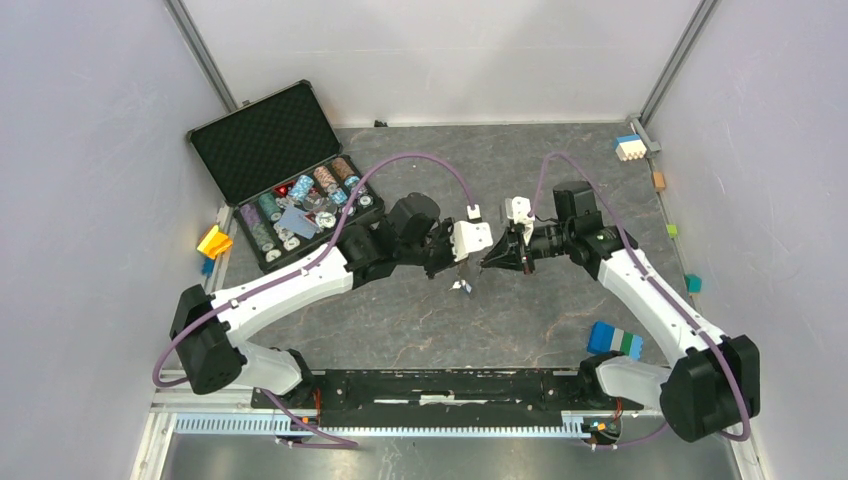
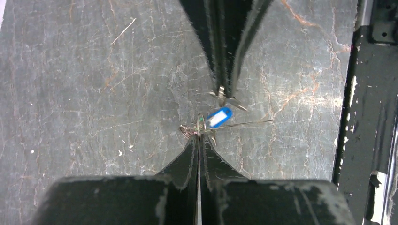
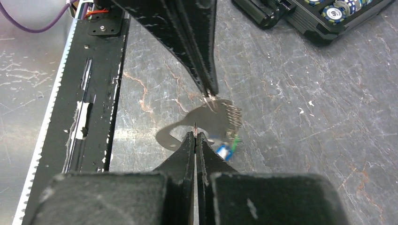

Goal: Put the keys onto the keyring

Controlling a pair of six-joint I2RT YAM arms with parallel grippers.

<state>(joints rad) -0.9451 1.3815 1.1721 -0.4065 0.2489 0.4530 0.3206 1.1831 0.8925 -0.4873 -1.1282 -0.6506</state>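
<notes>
Nearest the lens: each wrist view is filled at the bottom by its own scuffed black fingers, tapering to a narrow wedge
Left gripper (image 2: pixel 199 135): pressed together; pinches the keyring (image 2: pixel 244 123) beside its coiled, chain-like stretch (image 3: pixel 232 115)
Right gripper (image 3: pixel 195 135): pressed together; seems to pinch a small silver key just above the blue tag (image 2: pixel 219 116)
Keys (image 1: pixel 463 286): hang between the two tips, above the middle of the table (image 1: pixel 420 320), clear of its surface
Open room: bare table lies on all sides of the tips; the open case (image 1: pixel 262 140) sits at the far left corner, well apart; the black base rail (image 1: pixel 450 385) closes the near edge; pale walls (image 1: pixel 80 150) box in both sides and the back
Edge clutter: a yellow block (image 1: pixel 214 241) lies by the left edge; a blue and green block (image 1: pixel 615 340) lies near the right arm's base
Materials: the table is dark grey, veined like stone and scratched; the keyring is flat grey metal; the tags are glossy plastic; the case lid is lined with dimpled foam, with poker chips (image 1: pixel 300 205) in rows below
Left wrist only: the ring reads as one fine line, edge-on
Right wrist only: a green tag (image 3: pixel 234 139) shows beside the blue one, blurred
Top view only: both arms arch inward, tips almost meeting
</notes>
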